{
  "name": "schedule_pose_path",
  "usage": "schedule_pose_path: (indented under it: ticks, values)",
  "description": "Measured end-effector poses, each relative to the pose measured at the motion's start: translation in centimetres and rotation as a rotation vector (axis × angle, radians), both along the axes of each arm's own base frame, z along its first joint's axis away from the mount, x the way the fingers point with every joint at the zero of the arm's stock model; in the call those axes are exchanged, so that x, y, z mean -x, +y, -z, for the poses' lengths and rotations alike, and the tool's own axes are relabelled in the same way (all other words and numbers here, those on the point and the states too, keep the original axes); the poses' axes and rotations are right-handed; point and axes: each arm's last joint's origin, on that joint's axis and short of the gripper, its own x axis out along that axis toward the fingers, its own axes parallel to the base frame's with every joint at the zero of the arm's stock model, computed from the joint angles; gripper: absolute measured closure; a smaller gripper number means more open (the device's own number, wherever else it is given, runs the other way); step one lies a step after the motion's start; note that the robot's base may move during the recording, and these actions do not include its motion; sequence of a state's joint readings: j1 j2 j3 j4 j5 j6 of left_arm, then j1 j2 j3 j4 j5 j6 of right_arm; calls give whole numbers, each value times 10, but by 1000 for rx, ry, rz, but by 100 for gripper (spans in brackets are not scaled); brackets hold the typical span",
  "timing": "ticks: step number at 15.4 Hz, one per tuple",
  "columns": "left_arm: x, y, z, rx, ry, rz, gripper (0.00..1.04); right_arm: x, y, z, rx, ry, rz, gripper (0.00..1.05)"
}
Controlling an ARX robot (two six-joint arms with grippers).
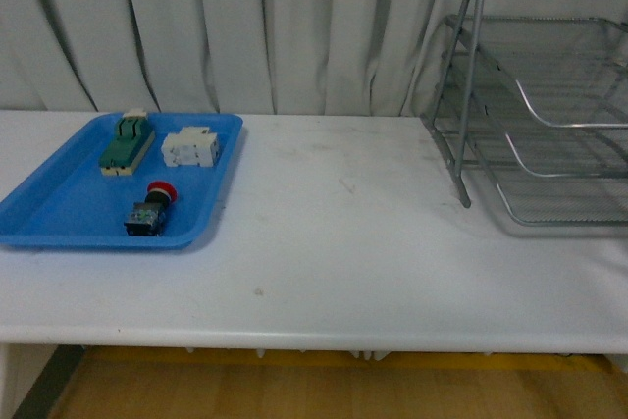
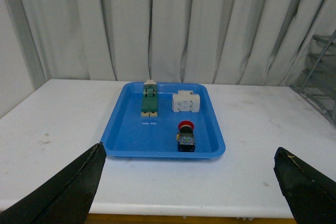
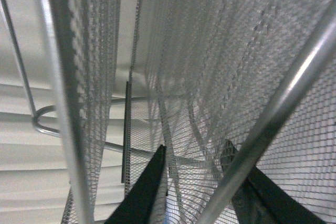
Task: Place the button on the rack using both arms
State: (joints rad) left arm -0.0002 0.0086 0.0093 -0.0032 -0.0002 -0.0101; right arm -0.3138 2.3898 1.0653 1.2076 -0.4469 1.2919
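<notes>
**Button in tray, both pincers spread**

Button (image 1: 152, 211) lies on its side in blue tray (image 1: 59, 213), near-right part, red cap twd the curtain (image 1: 294, 26), dark body twd the near rim. Nothing touching it. Behind it in the same tray: white block (image 1: 191, 148), and left of that the green/cream switch block (image 1: 126, 144). All 3 apart from each other.

Tray sits at left end of white table (image 1: 334, 233). Rack (image 1: 559, 46) at far right end, well apart from tray, tiers look empty.

L gripper (image 2: 189, 150): fingers wide apart, holding nothing, facing tray from the near side.

R gripper (image 3: 194, 148): fingers apart, nothing seen pinched, rack mesh + a frame tube close in front.

Neither arm shows in front view.
</notes>
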Motion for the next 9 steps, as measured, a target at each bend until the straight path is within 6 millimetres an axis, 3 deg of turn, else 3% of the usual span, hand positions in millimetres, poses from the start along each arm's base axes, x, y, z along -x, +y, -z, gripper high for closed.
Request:
schedule_pose_path:
  ticks: [2,3,9]
  values:
    - [0,0,0,0,0,0,7,1,1,6,-24,-19,-14,95]
    - [0,0,0,0,0,0,7,2,1,7,-76,-18,-10,100]
    - [0,0,0,0,0,0,7,19,-3,15,-156,26,6,101]
